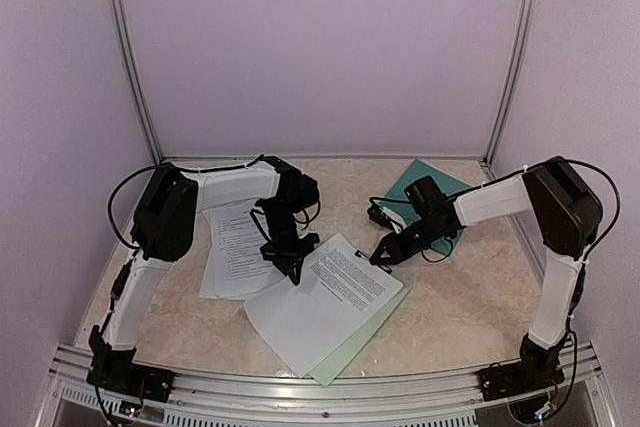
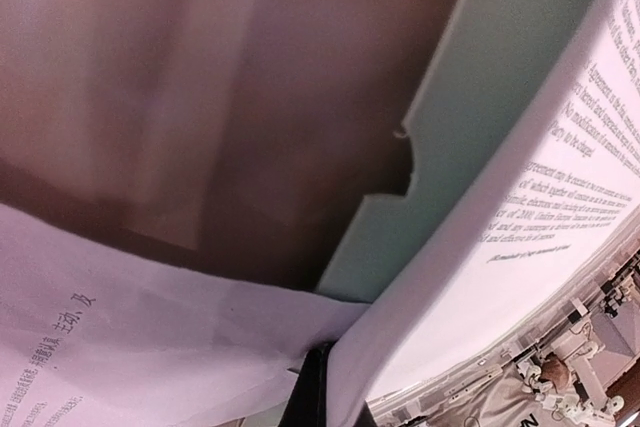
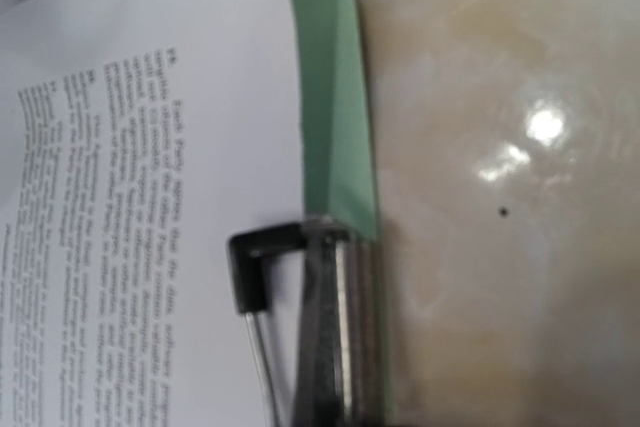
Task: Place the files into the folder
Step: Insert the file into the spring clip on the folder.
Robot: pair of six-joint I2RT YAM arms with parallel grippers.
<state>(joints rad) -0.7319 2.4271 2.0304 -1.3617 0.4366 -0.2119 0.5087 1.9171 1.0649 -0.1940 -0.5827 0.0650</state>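
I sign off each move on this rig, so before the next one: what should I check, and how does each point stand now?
1. Left tool shut on the top sheet: ok.
2. Right tool at the clip, pressing it open: cannot tell.
3. Top sheet off the clipboard: not ok, it lies on it.
4. Folder open to receive: cannot tell, the right arm covers part.
5. Other sheets in the folder: not ok, they lie apart at the left.
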